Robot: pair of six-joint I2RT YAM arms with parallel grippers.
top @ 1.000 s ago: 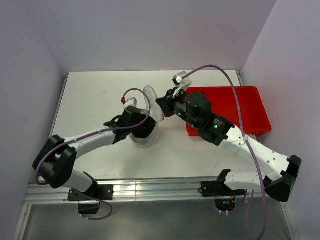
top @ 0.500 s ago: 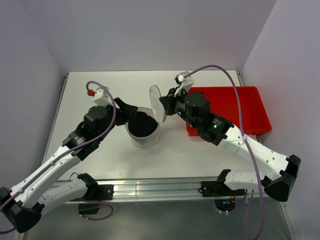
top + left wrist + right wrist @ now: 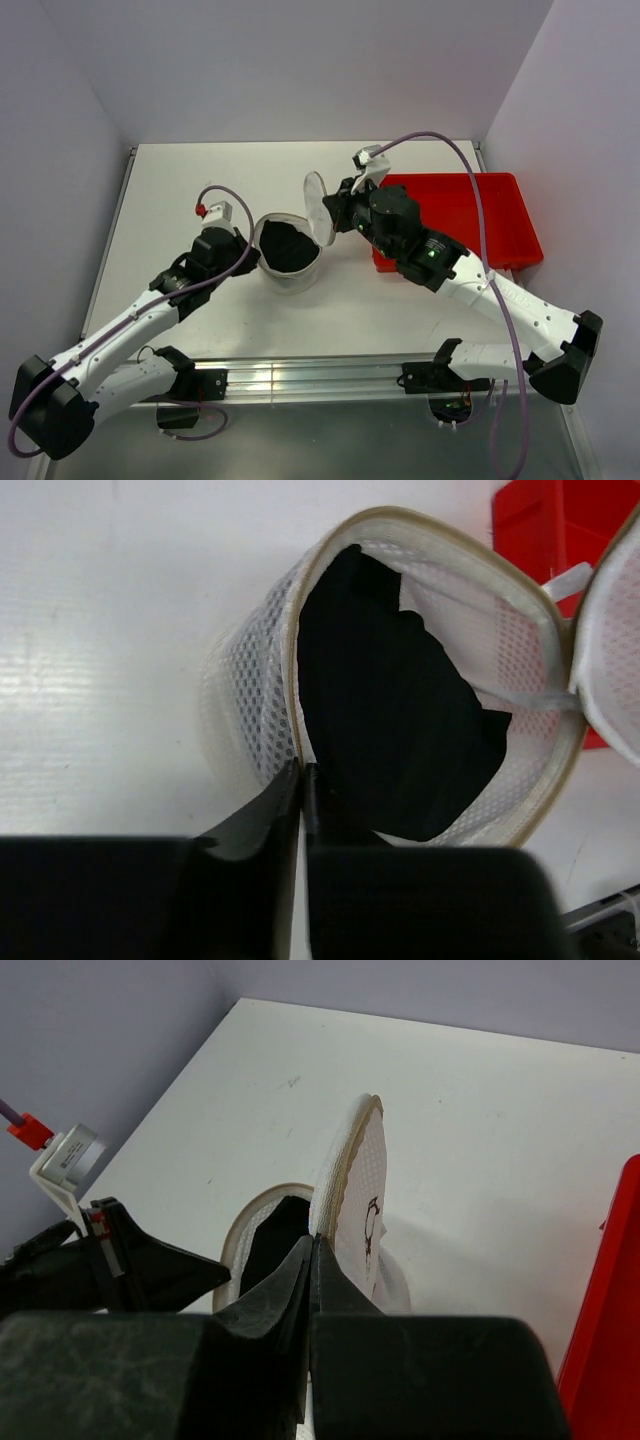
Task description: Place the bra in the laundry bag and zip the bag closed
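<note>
Mesh, soft and nearly weightless, gives under my left gripper (image 3: pixel 300 785), whose 2 fingers are nipped narrow on the near rim of the laundry bag (image 3: pixel 250 670). I judge the stiffer beige binding the best hold. The black bra (image 3: pixel 400 730) sits inside. My right gripper (image 3: pixel 312 1248) is pinched tight on the edge of the upright lid (image 3: pixel 355 1190). Beyond, the table (image 3: pixel 200 180) leaves room to my left, while the red bin (image 3: pixel 480 210) crowds my right.

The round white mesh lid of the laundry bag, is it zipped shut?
No, the round white mesh lid stands on edge, pinched by the right gripper, and the black bra shows inside the open mesh bag.
</note>
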